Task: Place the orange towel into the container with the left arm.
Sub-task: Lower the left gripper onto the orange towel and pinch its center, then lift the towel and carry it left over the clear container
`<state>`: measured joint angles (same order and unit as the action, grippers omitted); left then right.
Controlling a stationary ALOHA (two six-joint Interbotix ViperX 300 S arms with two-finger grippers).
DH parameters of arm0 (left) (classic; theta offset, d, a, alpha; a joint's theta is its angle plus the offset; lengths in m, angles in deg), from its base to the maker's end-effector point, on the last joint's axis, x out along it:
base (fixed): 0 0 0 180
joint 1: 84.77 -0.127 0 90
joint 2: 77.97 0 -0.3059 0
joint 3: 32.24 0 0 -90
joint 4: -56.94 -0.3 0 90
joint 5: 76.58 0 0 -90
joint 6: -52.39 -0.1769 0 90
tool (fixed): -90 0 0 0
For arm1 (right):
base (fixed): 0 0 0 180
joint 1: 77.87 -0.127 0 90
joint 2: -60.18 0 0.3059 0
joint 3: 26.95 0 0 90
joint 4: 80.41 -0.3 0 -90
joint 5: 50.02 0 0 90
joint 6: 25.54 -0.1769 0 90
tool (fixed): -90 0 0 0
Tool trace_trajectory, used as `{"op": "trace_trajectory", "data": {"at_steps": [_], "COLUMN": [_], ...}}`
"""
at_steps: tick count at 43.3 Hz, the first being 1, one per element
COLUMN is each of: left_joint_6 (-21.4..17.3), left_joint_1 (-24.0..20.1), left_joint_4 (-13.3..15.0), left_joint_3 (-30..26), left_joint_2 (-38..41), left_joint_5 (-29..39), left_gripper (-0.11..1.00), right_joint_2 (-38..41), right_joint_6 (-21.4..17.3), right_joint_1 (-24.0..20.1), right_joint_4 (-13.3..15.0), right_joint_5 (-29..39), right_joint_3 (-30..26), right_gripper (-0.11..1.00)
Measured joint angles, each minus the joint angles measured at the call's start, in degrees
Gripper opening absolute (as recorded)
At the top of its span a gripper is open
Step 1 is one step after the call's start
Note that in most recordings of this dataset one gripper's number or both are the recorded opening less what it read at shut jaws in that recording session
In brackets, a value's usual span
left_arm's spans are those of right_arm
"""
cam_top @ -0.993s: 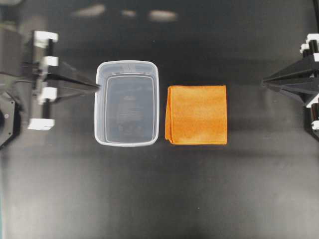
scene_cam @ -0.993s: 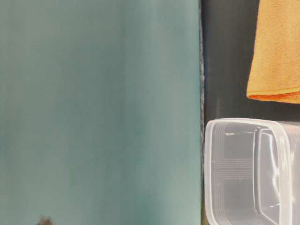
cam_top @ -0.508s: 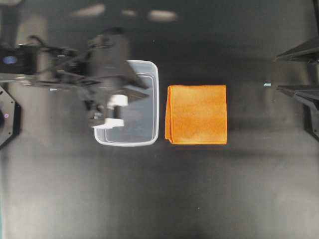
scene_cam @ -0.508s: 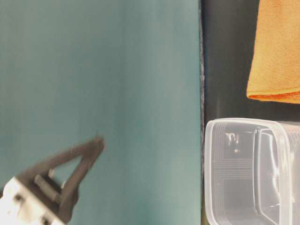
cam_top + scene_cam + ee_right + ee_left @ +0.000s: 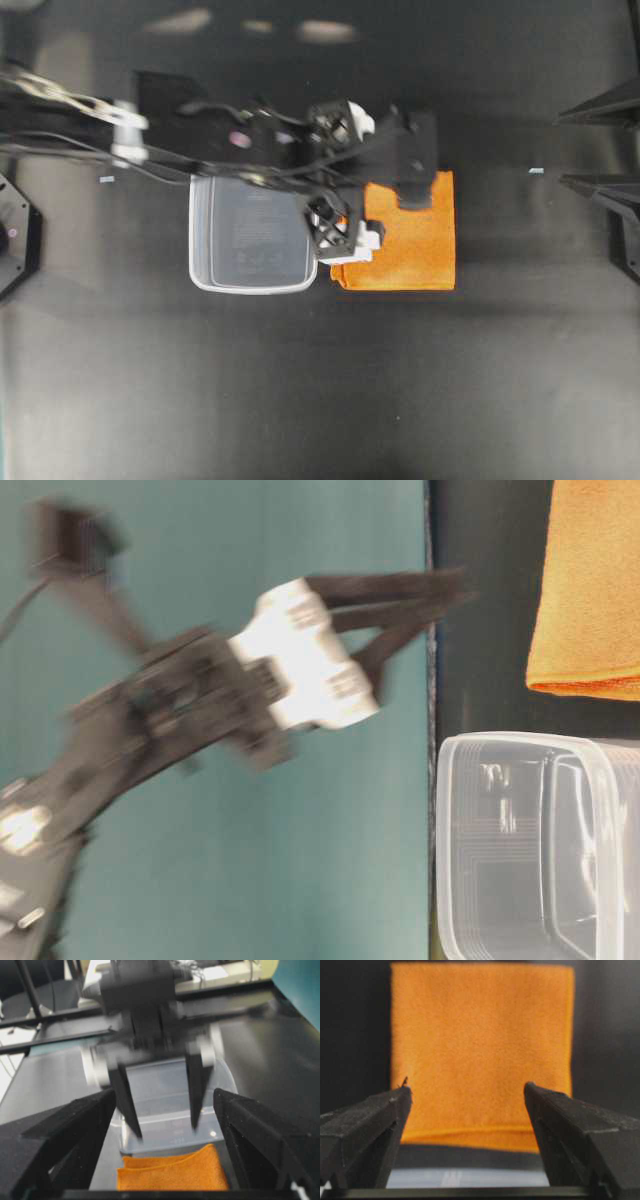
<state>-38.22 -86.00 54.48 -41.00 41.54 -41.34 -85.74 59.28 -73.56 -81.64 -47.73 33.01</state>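
Left gripper [image 5: 467,1092], jaws wide, hovers over the orange towel [image 5: 415,250] beside the container [image 5: 252,240]; base embossing seems illegible. Right gripper [image 5: 162,1097] also gapes.

My surface [image 5: 300,400] is black and a little shiny; beside it I see a plain teal wall [image 5: 300,880].

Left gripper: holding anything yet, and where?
Nothing held. The left gripper is open above the orange towel, clear of the cloth. The right gripper is open and empty too.
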Motion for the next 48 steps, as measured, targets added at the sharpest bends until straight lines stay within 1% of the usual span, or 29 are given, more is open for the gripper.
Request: {"op": "trace_trajectory", "data": {"at_steps": [6, 15, 21, 24, 28, 29, 31, 34, 37, 39, 41, 42, 48], "left_joint_6": [0.0, 0.0, 0.0, 0.62, 0.79, 0.88, 1.14, 1.49, 1.58, 1.49, 1.23, 1.05, 0.0], "left_joint_1": [0.0, 0.18, 0.35, 0.44, 0.62, 0.62, 0.79, 0.97, 1.49, 1.76, 2.11, 2.2, 2.81], "left_joint_4": [0.0, 0.09, 0.09, 0.09, 0.09, 0.09, 0.09, 0.09, 0.09, 0.09, 0.0, 0.09, 0.09], "left_joint_3": [-2.72, -5.71, -6.77, -7.21, -7.29, -7.29, -7.38, -7.38, -7.38, -7.56, -7.56, -7.65, -8.26], "left_joint_2": [5.71, 11.43, 13.18, 13.89, 14.24, 14.33, 14.5, 14.59, 14.59, 14.5, 14.15, 14.06, 11.69], "left_joint_5": [0.09, 0.09, 0.18, 0.18, 0.09, 0.0, 0.0, 0.0, 0.0, 0.0, 0.0, 0.0, 0.53], "left_gripper": [0.87, 0.87, 0.87, 0.86, 0.82, 0.8, 0.7, 0.51, 0.29, 0.17, 0.09, 0.07, 0.06], "right_joint_2": [-0.62, -0.79, -0.88, -0.88, -0.97, -0.97, -0.97, -0.97, -0.97, -0.97, -0.97, -0.97, -1.05], "right_joint_6": [0.0, 0.26, 0.26, 0.44, 0.79, 0.79, 1.14, 1.41, 1.41, 1.41, 1.41, 1.41, 1.41], "right_joint_1": [0.0, 0.0, 0.0, 0.0, -0.09, 0.0, 0.0, 0.0, -0.09, -0.09, 0.0, 0.0, 0.0], "right_joint_4": [0.0, 0.0, 0.0, 0.0, 0.09, 0.09, 0.0, 0.09, 0.09, 0.09, 0.09, 0.09, 0.09], "right_joint_5": [0.0, 0.0, -0.09, -0.18, -0.18, -0.18, -0.18, -0.18, -0.18, -0.18, -0.18, -0.18, -0.09], "right_joint_3": [0.09, 0.44, 0.62, 0.53, 0.62, 0.62, 0.62, 0.53, 0.53, 0.62, 0.62, 0.62, 0.53], "right_gripper": [0.76, 0.76, 0.76, 0.76, 0.76, 0.76, 0.76, 0.76, 0.76, 0.76, 0.76, 0.76, 0.76]}}
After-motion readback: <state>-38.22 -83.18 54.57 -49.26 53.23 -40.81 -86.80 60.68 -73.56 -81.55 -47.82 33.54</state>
